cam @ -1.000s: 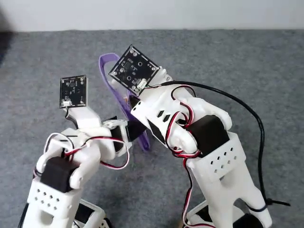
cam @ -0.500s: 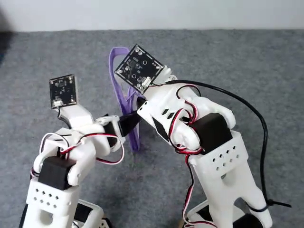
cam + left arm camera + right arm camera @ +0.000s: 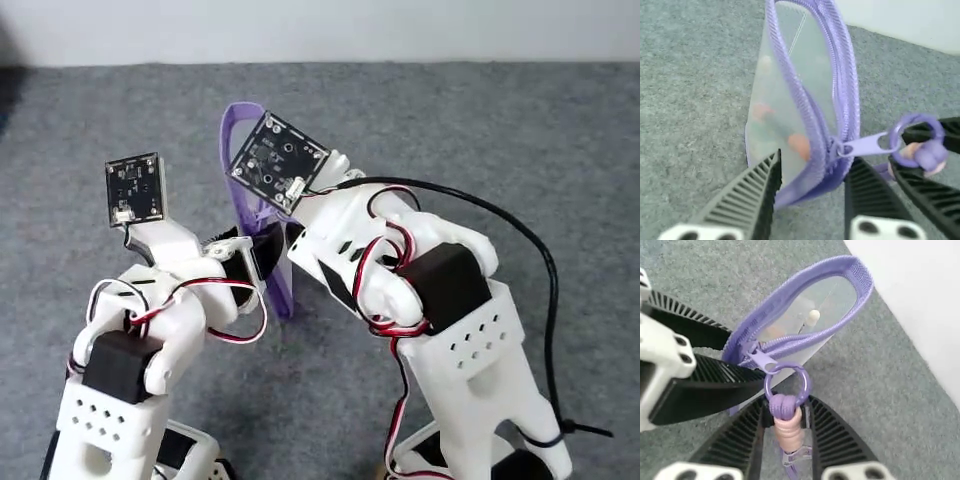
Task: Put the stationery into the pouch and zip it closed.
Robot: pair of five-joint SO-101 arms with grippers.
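Note:
A translucent pouch [image 3: 281, 287] with a purple zipper stands on edge between the two arms, its mouth [image 3: 840, 270] gaping in a loop. Small stationery pieces [image 3: 799, 145] show through its side. My left gripper [image 3: 817, 165] is closing on the pouch's near end, one finger on each side. The zipper slider [image 3: 837, 149] sits at that end. Its purple pull ring [image 3: 786, 382] reaches across to my right gripper [image 3: 785, 412], which is shut on the pink charm [image 3: 786, 427] hanging from the ring. The left gripper's fingers [image 3: 700, 390] lie just beside it.
The grey felt table cover [image 3: 520, 150] stretches around both arms, with a white wall [image 3: 400, 30] along its far edge. A black cable [image 3: 545, 290] loops off the right arm's side. The right wrist camera board stands above the pouch, the left one off to its left.
The pouch has swung more upright and shifted a little away from the arms' bases. The left wrist has moved left, and the right wrist has drifted back left after a small step right.

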